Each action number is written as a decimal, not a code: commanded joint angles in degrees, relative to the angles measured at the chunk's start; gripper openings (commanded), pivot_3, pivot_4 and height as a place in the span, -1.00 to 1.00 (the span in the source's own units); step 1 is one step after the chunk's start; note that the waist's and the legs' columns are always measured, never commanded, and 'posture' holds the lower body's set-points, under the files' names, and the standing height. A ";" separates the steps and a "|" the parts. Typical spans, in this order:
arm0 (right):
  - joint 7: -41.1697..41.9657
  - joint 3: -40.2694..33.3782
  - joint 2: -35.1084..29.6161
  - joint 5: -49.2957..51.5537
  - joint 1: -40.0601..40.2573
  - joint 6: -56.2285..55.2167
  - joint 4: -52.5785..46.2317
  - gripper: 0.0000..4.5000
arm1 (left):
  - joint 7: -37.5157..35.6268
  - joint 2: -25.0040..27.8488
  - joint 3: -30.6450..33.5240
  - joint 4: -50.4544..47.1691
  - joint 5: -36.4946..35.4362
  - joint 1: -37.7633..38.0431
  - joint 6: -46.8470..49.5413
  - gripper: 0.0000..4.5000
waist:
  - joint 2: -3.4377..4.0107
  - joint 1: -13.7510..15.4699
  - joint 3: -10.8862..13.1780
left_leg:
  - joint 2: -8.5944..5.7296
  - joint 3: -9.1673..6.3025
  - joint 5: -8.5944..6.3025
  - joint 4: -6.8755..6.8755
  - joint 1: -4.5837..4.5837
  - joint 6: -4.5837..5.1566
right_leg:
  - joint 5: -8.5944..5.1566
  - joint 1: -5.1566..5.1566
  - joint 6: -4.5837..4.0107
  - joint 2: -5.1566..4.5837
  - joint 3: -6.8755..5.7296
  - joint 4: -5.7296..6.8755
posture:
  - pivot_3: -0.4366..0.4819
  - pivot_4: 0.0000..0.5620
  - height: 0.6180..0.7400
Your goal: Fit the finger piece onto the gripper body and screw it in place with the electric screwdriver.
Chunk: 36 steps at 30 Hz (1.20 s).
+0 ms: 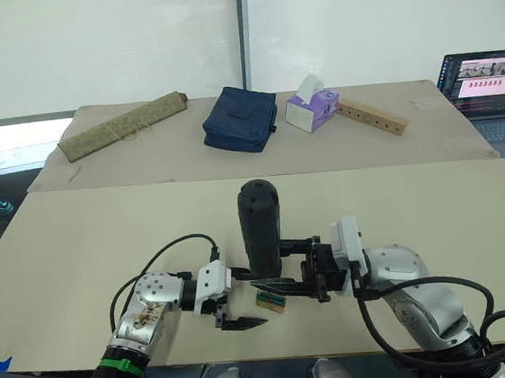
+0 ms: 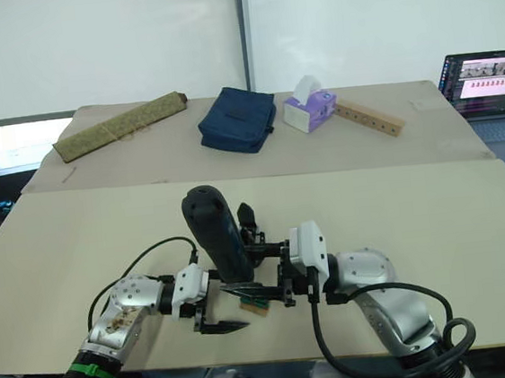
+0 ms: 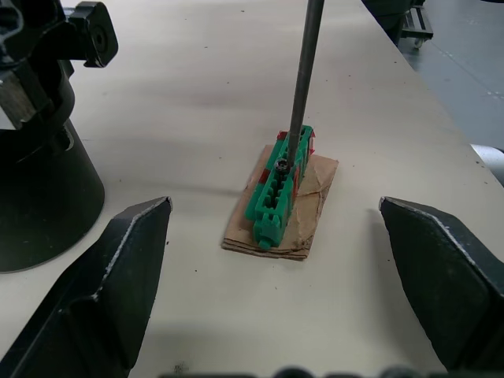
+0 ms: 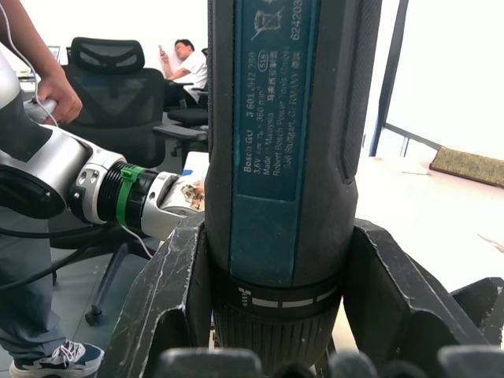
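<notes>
One electric screwdriver stands upright near the bench front edge, pinched around its lower barrel by the right hand. Its thin bit comes down onto one green-topped tan block lying flat on the bench. Left hand, at 8 o'clock of the block, is spread wide with nothing between its two fingers. At 12 o'clock, far side: one rolled mat, one blue bag, one tissue box, one wooden strip. One laptop at 2 o'clock.
</notes>
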 commanded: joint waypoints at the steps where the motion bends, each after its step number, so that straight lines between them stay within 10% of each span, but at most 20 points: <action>1: -0.08 -0.85 0.31 1.44 -0.53 -0.31 -1.08 -0.15 | -0.10 -0.35 -2.52 1.11 1.22 1.37 0.97 0.98 | 0.00 0.00 0.00 | 0.00 0.00 0.00 0.00 0.00 0.00 | 0.00 0.00 0.00 0.00 0.00 0.00 | -0.05 -0.47 1.00; 36: -0.71 -1.64 0.33 3.53 -0.07 0.82 -1.79 -0.15 | -0.22 -0.21 -2.66 0.72 1.14 1.58 1.29 0.98 | 0.00 -0.01 0.00 | 0.00 0.00 0.00 0.00 0.00 0.00 | 0.00 0.00 0.00 0.00 0.00 -0.01 | -0.05 -0.47 1.00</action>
